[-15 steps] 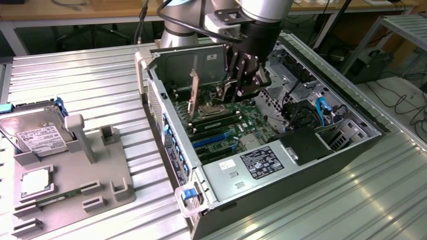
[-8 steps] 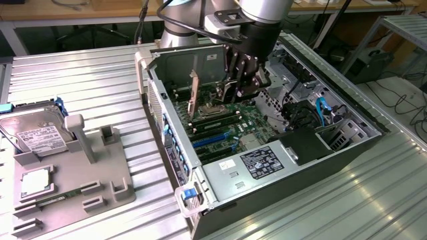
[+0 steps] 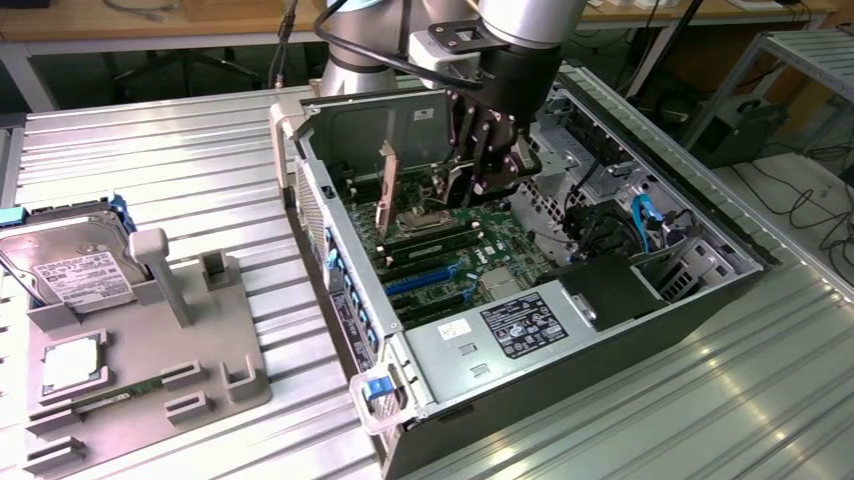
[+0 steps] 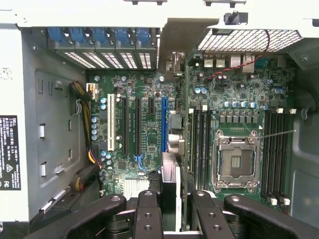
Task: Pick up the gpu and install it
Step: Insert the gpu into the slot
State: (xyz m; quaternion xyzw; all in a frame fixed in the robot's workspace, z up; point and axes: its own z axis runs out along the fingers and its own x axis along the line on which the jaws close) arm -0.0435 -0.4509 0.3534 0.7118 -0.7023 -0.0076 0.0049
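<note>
Wrist view has the gripper (image 4: 169, 209) clamped on the gpu (image 4: 172, 149) — card edge-on, standing upright over the motherboard (image 4: 144, 129) slots, inside the open PC case (image 3: 441, 350); exterior view has the hard drive (image 3: 67, 265) well apart on the grey tray (image 3: 214, 350).

In the exterior view the gripper (image 3: 489, 150) covers most of the gpu (image 3: 388, 185), leaving its fan side unseen. The arm (image 3: 521, 25) is cut off by the frame's top edge. In the wrist view the card shows edge-on, its lower part hidden between the fingers (image 4: 147, 209). The printing on the white label (image 3: 531, 325) is too small to read. The hard drive (image 3: 60, 262) runs past the exterior view's left edge.
</note>
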